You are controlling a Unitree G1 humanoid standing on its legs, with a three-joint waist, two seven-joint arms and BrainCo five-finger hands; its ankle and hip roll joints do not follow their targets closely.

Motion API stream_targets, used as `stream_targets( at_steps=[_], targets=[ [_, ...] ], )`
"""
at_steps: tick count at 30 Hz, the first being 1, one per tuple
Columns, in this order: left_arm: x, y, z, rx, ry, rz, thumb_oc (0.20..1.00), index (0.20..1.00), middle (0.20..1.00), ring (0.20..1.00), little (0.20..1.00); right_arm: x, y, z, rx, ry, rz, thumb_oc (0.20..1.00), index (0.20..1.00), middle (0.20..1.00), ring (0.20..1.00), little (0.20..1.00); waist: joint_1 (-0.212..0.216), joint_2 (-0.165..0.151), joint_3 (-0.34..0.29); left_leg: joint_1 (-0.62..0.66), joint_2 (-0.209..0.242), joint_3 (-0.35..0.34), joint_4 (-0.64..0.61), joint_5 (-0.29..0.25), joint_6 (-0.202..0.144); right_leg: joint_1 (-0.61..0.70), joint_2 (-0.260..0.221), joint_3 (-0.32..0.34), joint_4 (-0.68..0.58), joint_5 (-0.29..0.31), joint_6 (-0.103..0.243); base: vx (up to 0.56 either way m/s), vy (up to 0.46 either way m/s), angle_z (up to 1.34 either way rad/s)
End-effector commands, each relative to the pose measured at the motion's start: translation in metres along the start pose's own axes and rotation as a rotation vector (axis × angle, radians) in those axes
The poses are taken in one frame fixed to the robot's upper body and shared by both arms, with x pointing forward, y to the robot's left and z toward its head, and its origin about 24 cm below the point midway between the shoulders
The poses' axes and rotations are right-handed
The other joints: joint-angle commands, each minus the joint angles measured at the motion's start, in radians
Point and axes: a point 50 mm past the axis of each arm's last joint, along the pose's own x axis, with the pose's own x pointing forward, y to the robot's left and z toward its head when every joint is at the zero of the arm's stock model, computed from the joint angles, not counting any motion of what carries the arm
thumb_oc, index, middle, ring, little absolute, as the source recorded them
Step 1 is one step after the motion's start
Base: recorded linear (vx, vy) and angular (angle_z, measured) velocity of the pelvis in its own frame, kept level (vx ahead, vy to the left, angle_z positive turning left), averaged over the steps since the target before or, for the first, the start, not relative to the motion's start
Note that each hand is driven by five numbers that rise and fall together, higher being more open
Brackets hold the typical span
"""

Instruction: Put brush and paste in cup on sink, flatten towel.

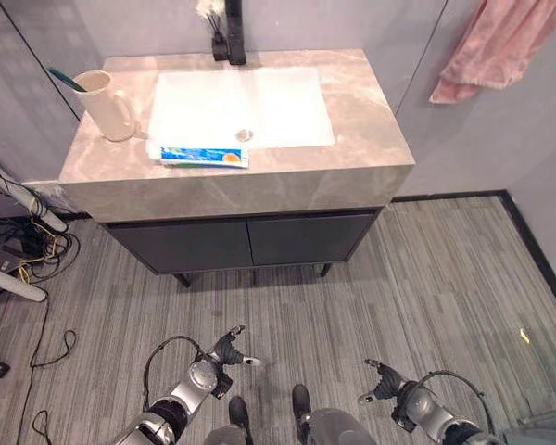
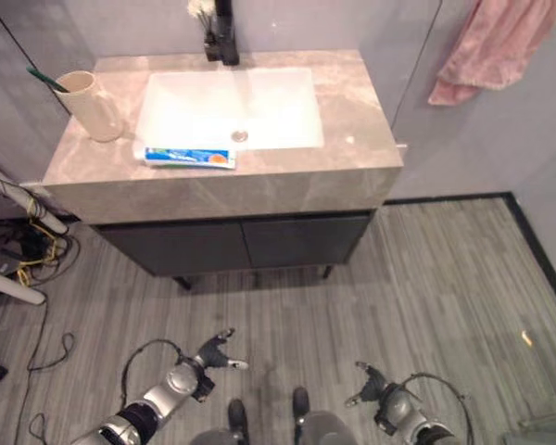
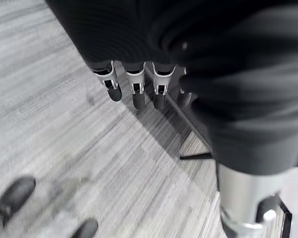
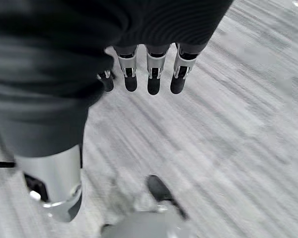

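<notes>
Both hands hang low near the floor, far from the sink. On the left hand (image 1: 224, 354) the fingers are loose and apart, holding nothing. On the right hand (image 1: 385, 381) they are loose and empty as well.

Up on the counter (image 1: 371, 130), the toothpaste (image 1: 204, 157) lies flat along the front edge, just in front of the white basin (image 1: 241, 107). It is not in the cup yet. The cup (image 1: 107, 105) stands upright at the left end, and the toothbrush (image 1: 67, 80) already leans inside it, with its handle poking out. The pink towel (image 1: 500, 46) hangs bunched and crooked on the wall, well to the right of the sink.

I think a few things could go wrong. The toothpaste sits so close to the edge that a clumsy push could knock it off onto the floor. A hard bump on the cup could tip it and spill the toothbrush. The towel hangs high and off to the side, so reaching for it looks tricky.
</notes>
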Motion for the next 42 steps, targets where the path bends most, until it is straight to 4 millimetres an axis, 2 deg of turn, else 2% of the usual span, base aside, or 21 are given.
stream_targets(
  at_steps=[1, 6, 9, 10, 11, 12, 15, 19, 21, 22, 24, 25, 27, 28, 30, 31, 32, 33, 34, 37, 42],
  targets=[
    [0.001, 0.009, 0.012, 0.042, -0.072, 0.018, 1.0, 1.0, 1.0, 1.0, 1.0, 0.001, 0.008, 0.004, 0.0, -0.02, 0.02, 1.0, 1.0, 1.0, 1.0, 1.0, 0.016, -0.05, -0.02, -0.041, -0.031, -0.005, 0.136, -0.101, 0.02, 0.035, -0.109, 0.096, -0.057, 0.137, 0.122, 0.07, 0.26, 0.01],
    [-0.001, 0.008, 0.006, 0.034, -0.055, 0.022, 1.0, 1.0, 1.0, 1.0, 1.0, 0.0, 0.009, 0.005, 0.051, -0.023, 0.011, 1.0, 1.0, 1.0, 1.0, 1.0, 0.017, -0.044, -0.015, -0.017, -0.048, -0.001, 0.127, -0.116, 0.042, 0.004, -0.113, 0.091, 0.033, 0.161, 0.134, 0.05, 0.157, 0.0],
    [-0.008, 0.012, -0.001, 0.01, -0.062, 0.038, 1.0, 1.0, 1.0, 1.0, 1.0, -0.003, 0.001, 0.014, 0.092, -0.095, -0.041, 1.0, 1.0, 1.0, 1.0, 1.0, 0.005, -0.024, 0.01, 0.023, -0.045, -0.007, 0.083, -0.102, 0.062, -0.083, -0.078, 0.068, 0.229, 0.204, 0.133, 0.08, 0.197, -0.09],
    [-0.012, 0.012, -0.006, -0.002, -0.057, 0.034, 1.0, 1.0, 1.0, 1.0, 1.0, -0.007, -0.005, 0.014, 0.105, -0.127, -0.066, 1.0, 1.0, 1.0, 1.0, 1.0, -0.016, -0.018, 0.012, 0.044, -0.05, -0.025, 0.066, -0.096, 0.062, -0.135, -0.01, 0.071, 0.264, 0.184, 0.128, 0.22, 0.184, -0.18],
    [-0.014, 0.013, -0.008, -0.006, -0.053, 0.038, 1.0, 1.0, 1.0, 1.0, 1.0, -0.01, -0.008, 0.011, 0.12, -0.131, -0.09, 1.0, 1.0, 1.0, 1.0, 1.0, -0.023, -0.022, 0.01, 0.067, -0.067, -0.023, 0.052, -0.097, 0.058, -0.173, 0.003, 0.039, 0.187, 0.167, 0.122, 0.36, 0.075, -0.02],
    [-0.014, 0.015, -0.01, -0.017, -0.047, 0.051, 1.0, 1.0, 1.0, 1.0, 1.0, -0.011, -0.014, 0.016, 0.119, -0.157, -0.109, 1.0, 1.0, 1.0, 1.0, 1.0, -0.021, -0.028, 0.008, 0.091, -0.063, -0.01, 0.041, -0.12, 0.046, -0.183, -0.077, -0.052, 0.032, 0.196, 0.128, 0.43, -0.064, 0.01],
    [-0.015, 0.016, -0.011, -0.018, -0.046, 0.062, 1.0, 1.0, 1.0, 1.0, 1.0, -0.011, -0.017, 0.018, 0.071, -0.168, -0.106, 1.0, 1.0, 1.0, 1.0, 1.0, -0.036, -0.032, 0.019, 0.127, -0.052, -0.041, 0.064, -0.145, 0.014, -0.206, -0.144, -0.041, -0.118, 0.299, 0.161, 0.31, -0.108, 0.91],
    [-0.014, 0.014, -0.012, -0.015, -0.039, 0.062, 1.0, 1.0, 1.0, 1.0, 1.0, -0.015, -0.02, 0.01, -0.022, -0.156, -0.098, 1.0, 1.0, 1.0, 1.0, 1.0, -0.045, -0.043, -0.006, 0.195, -0.048, -0.095, 0.081, -0.163, -0.012, -0.175, -0.13, -0.022, -0.103, 0.321, 0.152, 0.39, -0.152, 0.45],
    [-0.013, 0.009, -0.01, -0.03, -0.043, 0.048, 1.0, 1.0, 1.0, 1.0, 1.0, -0.023, -0.028, -0.002, -0.122, -0.145, -0.104, 1.0, 1.0, 1.0, 1.0, 1.0, -0.058, -0.017, -0.039, 0.225, 0.011, -0.13, 0.088, -0.109, -0.06, -0.149, -0.069, -0.067, -0.081, 0.255, 0.116, 0.58, -0.407, 0.7],
    [-0.012, 0.007, -0.01, -0.023, -0.04, 0.034, 1.0, 1.0, 1.0, 1.0, 1.0, -0.026, -0.029, -0.012, -0.17, -0.122, -0.097, 1.0, 1.0, 1.0, 1.0, 1.0, -0.066, -0.007, -0.043, 0.19, 0.054, -0.12, 0.186, 0.004, -0.118, -0.122, -0.043, -0.081, -0.098, 0.225, 0.084, 0.35, -0.338, 0.4],
    [-0.01, 0.008, -0.006, -0.018, -0.044, 0.033, 1.0, 1.0, 1.0, 1.0, 1.0, -0.028, -0.031, -0.017, -0.192, -0.106, -0.106, 1.0, 1.0, 1.0, 1.0, 1.0, -0.063, -0.025, -0.031, 0.098, 0.08, -0.128, 0.362, 0.105, -0.158, -0.079, -0.043, -0.095, -0.13, 0.21, 0.05, 0.2, -0.265, 0.2],
    [-0.009, 0.009, -0.004, -0.016, -0.051, 0.035, 1.0, 1.0, 1.0, 1.0, 1.0, -0.028, -0.033, -0.017, -0.201, -0.107, -0.109, 1.0, 1.0, 1.0, 1.0, 1.0, -0.057, -0.038, -0.02, 0.059, 0.071, -0.141, 0.433, 0.116, -0.16, -0.063, -0.042, -0.092, -0.139, 0.204, 0.037, 0.11, -0.21, 0.0],
    [-0.006, 0.01, 0.003, -0.007, -0.067, 0.043, 1.0, 1.0, 1.0, 1.0, 1.0, -0.027, -0.037, -0.017, -0.206, -0.101, -0.124, 1.0, 1.0, 1.0, 1.0, 1.0, -0.054, -0.047, -0.005, 0.008, 0.066, -0.157, 0.485, 0.113, -0.156, -0.054, -0.046, -0.098, -0.147, 0.197, 0.03, 0.04, -0.095, -0.06],
    [-0.003, 0.01, 0.01, 0.011, -0.083, 0.045, 1.0, 1.0, 1.0, 1.0, 1.0, -0.026, -0.035, -0.021, -0.209, -0.079, -0.123, 1.0, 1.0, 1.0, 1.0, 1.0, -0.052, -0.053, 0.003, -0.029, 0.085, -0.129, 0.445, 0.096, -0.14, -0.04, -0.059, -0.098, -0.15, 0.185, 0.036, 0.19, 0.01, -0.05],
    [-0.001, 0.013, 0.012, 0.059, -0.089, 0.067, 1.0, 1.0, 1.0, 1.0, 1.0, -0.026, -0.035, -0.023, -0.234, -0.066, -0.127, 1.0, 1.0, 1.0, 1.0, 1.0, -0.038, -0.055, 0.003, -0.085, 0.121, -0.077, 0.223, 0.016, -0.116, 0.002, -0.084, -0.07, -0.166, 0.156, 0.07, 0.31, 0.13, 0.37],
    [-0.001, 0.009, 0.01, 0.066, -0.086, 0.066, 1.0, 1.0, 1.0, 1.0, 1.0, -0.025, -0.033, -0.024, -0.229, -0.06, -0.122, 1.0, 1.0, 1.0, 1.0, 1.0, -0.016, -0.052, 0.004, -0.125, 0.114, -0.119, 0.138, 0.037, -0.114, 0.015, -0.091, -0.052, -0.166, 0.149, 0.077, 0.17, 0.147, 0.23],
    [-0.001, 0.009, 0.01, 0.067, -0.087, 0.066, 1.0, 1.0, 1.0, 1.0, 1.0, -0.025, -0.033, -0.024, -0.228, -0.061, -0.123, 1.0, 1.0, 1.0, 1.0, 1.0, -0.015, -0.056, -0.001, -0.124, 0.11, -0.117, 0.123, 0.051, -0.112, 0.008, -0.095, -0.05, -0.166, 0.152, 0.078, 0.2, 0.157, -0.35],
    [-0.003, 0.008, 0.01, 0.063, -0.095, 0.058, 1.0, 1.0, 1.0, 1.0, 1.0, -0.025, -0.031, -0.022, -0.236, -0.073, -0.106, 1.0, 1.0, 1.0, 1.0, 1.0, -0.005, -0.048, -0.005, -0.118, 0.093, -0.167, 0.148, 0.037, -0.111, 0.018, -0.103, -0.026, -0.144, 0.142, 0.078, 0.14, 0.112, -0.87],
    [-0.004, 0.01, 0.009, 0.067, -0.097, 0.056, 1.0, 1.0, 1.0, 1.0, 1.0, -0.023, -0.029, -0.018, -0.239, -0.085, -0.102, 1.0, 1.0, 1.0, 1.0, 1.0, -0.014, -0.052, -0.008, -0.106, 0.084, -0.159, 0.151, -0.006, -0.104, 0.013, -0.107, -0.012, -0.127, 0.143, 0.081, 0.15, 0.118, -0.83],
    [-0.005, 0.013, 0.013, 0.1, -0.128, 0.053, 1.0, 1.0, 1.0, 1.0, 1.0, -0.021, -0.025, -0.009, -0.227, -0.12, -0.095, 1.0, 1.0, 1.0, 1.0, 1.0, -0.02, -0.051, -0.009, -0.083, 0.056, -0.13, 0.158, -0.046, -0.08, 0.003, -0.112, 0.032, -0.11, 0.154, 0.093, 0.11, 0.172, -1.08],
    [-0.008, 0.018, 0.005, 0.12, -0.111, 0.065, 1.0, 1.0, 1.0, 1.0, 1.0, -0.016, -0.015, 0.002, -0.212, -0.151, -0.063, 1.0, 1.0, 1.0, 1.0, 1.0, -0.007, -0.043, -0.023, -0.046, 0.033, -0.084, 0.147, -0.067, -0.055, 0.009, -0.132, 0.081, -0.135, 0.169, 0.112, 0.06, 0.164, -0.19]
  ],
)
